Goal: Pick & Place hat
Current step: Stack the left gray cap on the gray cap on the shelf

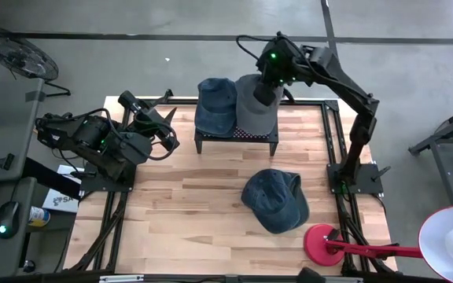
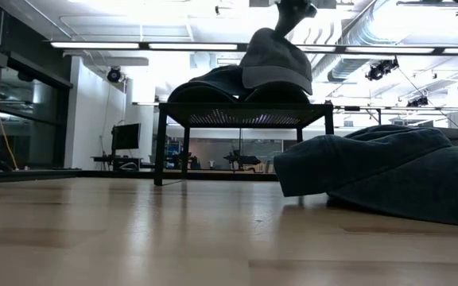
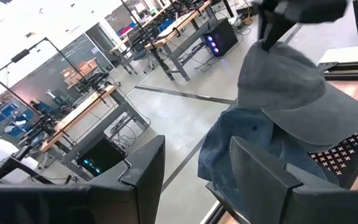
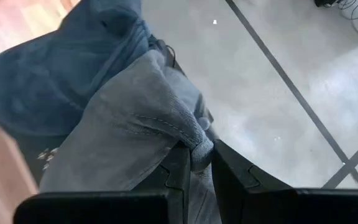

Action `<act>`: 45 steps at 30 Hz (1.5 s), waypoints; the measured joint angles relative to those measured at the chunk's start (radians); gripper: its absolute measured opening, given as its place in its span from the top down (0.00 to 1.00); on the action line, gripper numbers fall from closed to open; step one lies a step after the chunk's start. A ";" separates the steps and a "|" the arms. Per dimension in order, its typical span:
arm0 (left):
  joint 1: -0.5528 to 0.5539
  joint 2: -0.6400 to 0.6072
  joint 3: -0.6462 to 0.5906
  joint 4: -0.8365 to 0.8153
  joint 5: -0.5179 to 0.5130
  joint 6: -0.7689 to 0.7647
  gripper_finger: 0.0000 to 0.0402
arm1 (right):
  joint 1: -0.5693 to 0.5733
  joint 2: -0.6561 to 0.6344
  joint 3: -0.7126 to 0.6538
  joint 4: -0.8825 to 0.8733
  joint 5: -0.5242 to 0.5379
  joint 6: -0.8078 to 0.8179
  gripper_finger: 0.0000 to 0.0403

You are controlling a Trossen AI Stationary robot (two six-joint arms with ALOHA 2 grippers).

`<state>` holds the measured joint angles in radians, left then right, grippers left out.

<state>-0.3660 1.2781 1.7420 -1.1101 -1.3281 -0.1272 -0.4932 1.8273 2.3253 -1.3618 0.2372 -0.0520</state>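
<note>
So, nearest in the low view: a dark blue hat [image 1: 275,200] lying on the desk [image 1: 187,204], front-right, untouched, well apart from both arms. It looks soft, light, floppy cloth w/ a stiffer brim; prob. sags wherever it's lifted, so a pinch at the crown top or a fold near the brim seems the best hold.

Further back, left side: left hand [image 1: 163,130] hangs just beside the black rack [image 1: 234,137], fingers spread apart, holding nothing.

Further still, on the rack: a blue hat [image 1: 215,104] sits on the mesh top. Touching it on its right, the grey hat [image 1: 254,106], partly overlapping in the wrist views.

Right hand [image 4: 194,158] is above the grey hat, fingers pressed nearly together, pinching a bunched fold of fabric at the crown. Cloth gathers and wrinkles around the pinch, so def. soft, not slippery. Low view shows the grey hat tilted, hanging from the pinch w/ brim edge down at the rack; can't tell if it's resting fully on the mesh or just grazing it.

Risk, as I judge it: thin fold could slide out if swung fast.
</note>
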 joint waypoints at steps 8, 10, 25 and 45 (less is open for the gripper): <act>0.000 0.000 0.000 0.011 -0.002 0.000 0.56 | -0.059 0.047 0.000 0.054 -0.046 -0.043 0.91; 0.000 0.000 0.000 0.011 -0.002 0.000 0.56 | -0.066 0.062 0.000 0.055 -0.054 -0.049 0.91; 0.000 0.000 0.000 0.010 -0.024 -0.001 0.56 | -0.098 0.194 0.000 0.059 -0.077 -0.034 0.91; 0.000 0.000 0.000 0.010 -0.025 -0.001 0.56 | -0.095 0.215 0.000 0.067 -0.132 0.005 0.62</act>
<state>-0.3660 1.2781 1.7420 -1.1000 -1.3533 -0.1280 -0.5884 2.0422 2.3249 -1.2945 0.1050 -0.0468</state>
